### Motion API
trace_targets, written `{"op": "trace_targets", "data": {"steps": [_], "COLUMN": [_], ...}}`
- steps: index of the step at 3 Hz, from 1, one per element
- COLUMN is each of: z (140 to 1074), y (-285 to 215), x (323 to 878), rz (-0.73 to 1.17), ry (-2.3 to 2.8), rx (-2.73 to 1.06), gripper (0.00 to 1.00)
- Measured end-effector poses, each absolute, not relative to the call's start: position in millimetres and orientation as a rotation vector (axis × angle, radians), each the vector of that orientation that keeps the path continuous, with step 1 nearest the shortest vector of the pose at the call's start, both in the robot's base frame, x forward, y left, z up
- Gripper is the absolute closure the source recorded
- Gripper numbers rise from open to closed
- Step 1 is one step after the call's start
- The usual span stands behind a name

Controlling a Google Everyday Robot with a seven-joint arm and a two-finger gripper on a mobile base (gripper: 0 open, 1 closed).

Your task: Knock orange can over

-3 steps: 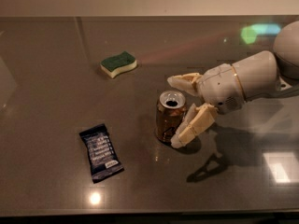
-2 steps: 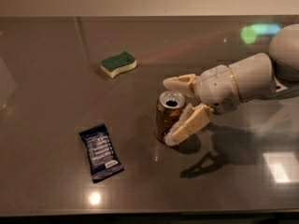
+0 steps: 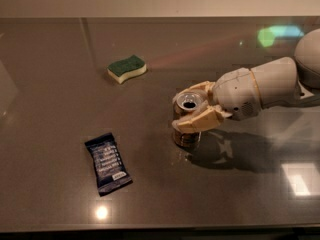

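The orange can stands upright near the middle of the dark table, its silver top with the pull-tab hole facing up. My gripper reaches in from the right and holds the can's upper part. One cream finger crosses the can's near side. The other finger lies against its far side. Only the can's top and its lower body show.
A green and yellow sponge lies at the back left. A dark blue snack packet lies at the front left. My white arm stretches off to the right. Light reflections show on the table surface.
My gripper has closed on the can, and its fingers have come closer together on both sides of it. The can still stands upright.
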State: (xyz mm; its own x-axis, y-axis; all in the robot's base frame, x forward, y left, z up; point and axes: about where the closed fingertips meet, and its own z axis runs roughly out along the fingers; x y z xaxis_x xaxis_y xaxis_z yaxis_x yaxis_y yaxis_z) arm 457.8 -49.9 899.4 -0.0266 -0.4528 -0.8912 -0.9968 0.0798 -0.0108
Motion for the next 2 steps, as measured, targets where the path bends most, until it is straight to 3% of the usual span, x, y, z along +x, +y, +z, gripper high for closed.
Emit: {"op": "trace_targets", "data": {"steps": [1, 2], "z": [904, 934], "y": [-55, -76], "x": [463, 482], "rz": [0.849, 0.655], "ry": [1.631, 1.789], "rx": [-1.490, -1.563], "gripper": [1.00, 1.00]}}
